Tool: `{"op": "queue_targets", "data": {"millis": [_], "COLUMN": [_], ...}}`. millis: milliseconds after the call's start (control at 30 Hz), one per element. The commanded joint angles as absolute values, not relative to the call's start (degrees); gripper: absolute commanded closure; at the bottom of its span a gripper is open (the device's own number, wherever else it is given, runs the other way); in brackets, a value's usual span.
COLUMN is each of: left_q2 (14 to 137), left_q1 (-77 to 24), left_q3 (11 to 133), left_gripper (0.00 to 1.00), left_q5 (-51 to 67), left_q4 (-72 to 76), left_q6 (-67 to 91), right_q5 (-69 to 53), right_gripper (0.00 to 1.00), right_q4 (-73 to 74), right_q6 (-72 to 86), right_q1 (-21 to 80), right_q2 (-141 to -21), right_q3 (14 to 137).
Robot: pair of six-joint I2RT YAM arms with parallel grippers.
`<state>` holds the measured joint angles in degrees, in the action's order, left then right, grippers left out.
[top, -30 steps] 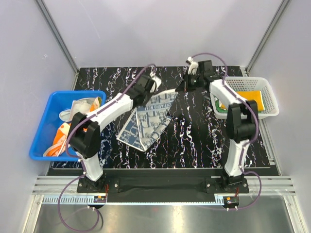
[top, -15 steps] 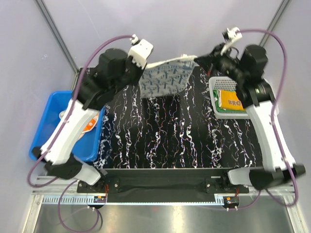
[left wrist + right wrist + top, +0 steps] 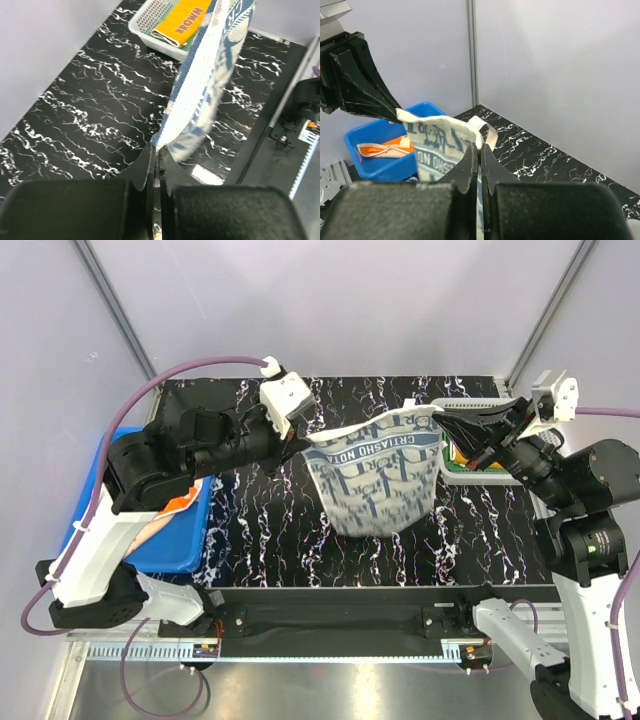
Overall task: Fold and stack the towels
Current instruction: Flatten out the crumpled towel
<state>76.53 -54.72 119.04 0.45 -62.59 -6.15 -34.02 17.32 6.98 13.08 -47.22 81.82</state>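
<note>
A white towel with navy pattern (image 3: 375, 480) hangs in the air above the middle of the table, stretched by its top edge between both grippers. My left gripper (image 3: 305, 443) is shut on its left corner and my right gripper (image 3: 443, 423) is shut on its right corner. In the left wrist view the towel (image 3: 200, 90) runs away from the closed left gripper (image 3: 157, 150). In the right wrist view the towel (image 3: 437, 140) is pinched in the right gripper (image 3: 480, 150). An orange-yellow towel with brown lettering (image 3: 182, 22) lies folded in the white mesh basket (image 3: 150, 15).
The blue bin (image 3: 190, 530) stands at the table's left edge, holding a cream and orange towel (image 3: 385, 147). The mesh basket (image 3: 470, 405) at the right is mostly hidden behind my right arm. The black marbled table (image 3: 260, 530) lies beneath the hanging towel.
Both arms lifted the patterned towel off the table and raised it. It now hangs spread between the two grippers over the table's middle.
</note>
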Motion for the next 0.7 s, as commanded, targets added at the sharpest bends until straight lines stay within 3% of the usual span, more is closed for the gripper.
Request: {"op": "queue_targets", "data": {"millis": [0, 100, 200, 333, 667], "left_q2": [75.6, 78.6, 84.4, 91.5, 117.3], "left_q1": [-54.8, -51.6, -44.0, -36.2, -21.6], "left_q3": [120.4, 120.7, 123.3, 122.7, 129.6], "left_gripper": [1.0, 1.0, 1.0, 1.0, 1.0], "left_q5": [2.7, 0.5, 6.5, 8.7, 13.6], "left_q4": [-61.7, -61.8, -63.3, -61.0, -45.2], "left_q6": [-4.6, -5.2, -6.3, -8.6, -10.8], "right_q5": [-31.1, -28.9, -27.8, -27.9, -32.9], "right_gripper": [1.0, 1.0, 1.0, 1.0, 1.0], "right_q4": [17.5, 17.8, 13.6, 8.5, -2.8], "right_q6": [7.8, 6.0, 5.0, 4.7, 3.3], "right_q1": [13.3, 13.2, 13.2, 13.1, 10.6], "right_q2": [-49.0, -53.0, -59.0, -72.8, -107.8], "right_q3": [81.7, 82.3, 80.5, 81.9, 99.6]}}
